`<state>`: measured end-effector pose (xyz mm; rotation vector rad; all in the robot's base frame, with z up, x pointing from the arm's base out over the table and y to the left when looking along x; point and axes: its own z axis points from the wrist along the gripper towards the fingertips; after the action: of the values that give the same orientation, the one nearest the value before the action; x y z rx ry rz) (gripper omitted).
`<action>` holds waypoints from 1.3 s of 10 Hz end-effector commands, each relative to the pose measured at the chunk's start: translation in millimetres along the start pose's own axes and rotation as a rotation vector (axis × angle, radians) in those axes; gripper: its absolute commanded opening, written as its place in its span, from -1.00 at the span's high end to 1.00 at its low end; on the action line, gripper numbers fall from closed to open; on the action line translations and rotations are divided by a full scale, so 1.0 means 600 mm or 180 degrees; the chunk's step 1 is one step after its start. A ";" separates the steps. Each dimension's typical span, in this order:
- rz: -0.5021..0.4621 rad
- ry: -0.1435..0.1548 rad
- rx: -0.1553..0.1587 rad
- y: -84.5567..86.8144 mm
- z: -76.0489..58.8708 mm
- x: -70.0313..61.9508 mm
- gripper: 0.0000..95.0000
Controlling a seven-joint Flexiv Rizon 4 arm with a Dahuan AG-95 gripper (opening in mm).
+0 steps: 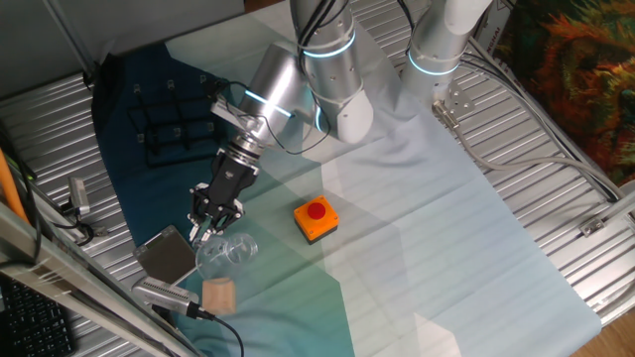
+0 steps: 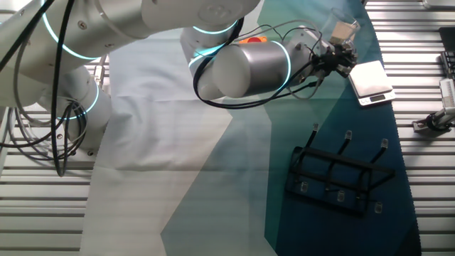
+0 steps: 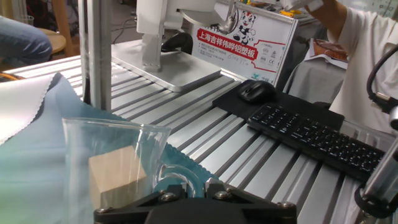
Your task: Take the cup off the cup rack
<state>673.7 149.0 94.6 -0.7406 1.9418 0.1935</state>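
The cup is already well away from the cup rack: in one fixed view it sits low and left of centre on the cloth, with the rack empty in the upper left of the frame, so what seems left is to set it down and let go. The gripper is right at the cup's handle, and in the hand view the fingertips appear closed on the clear handle, so I take the claw to be clamped on the cup's handle, with no finger inside the cup. To finish well, I would have it settle the cup steady on the cloth before easing the fingers apart, then draw back straight away from the handle so the fingers do not drag it. There is little room: a digital scale lies just left of the cup and a wooden block just below it. The cup itself is plain clear plastic or glass, with a handle, and the wooden block shows straight through its wall in the hand view.
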 end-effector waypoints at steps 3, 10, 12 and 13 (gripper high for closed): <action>-0.0020 -0.0123 0.0035 0.000 0.004 0.008 1.00; 0.0004 -0.0110 0.0012 0.002 0.009 0.010 1.00; 0.0009 -0.0088 0.0011 0.002 0.010 0.010 1.00; -0.0006 -0.0102 0.0015 0.002 0.012 0.009 1.00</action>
<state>676.3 149.2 105.5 -0.7238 1.9201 0.1776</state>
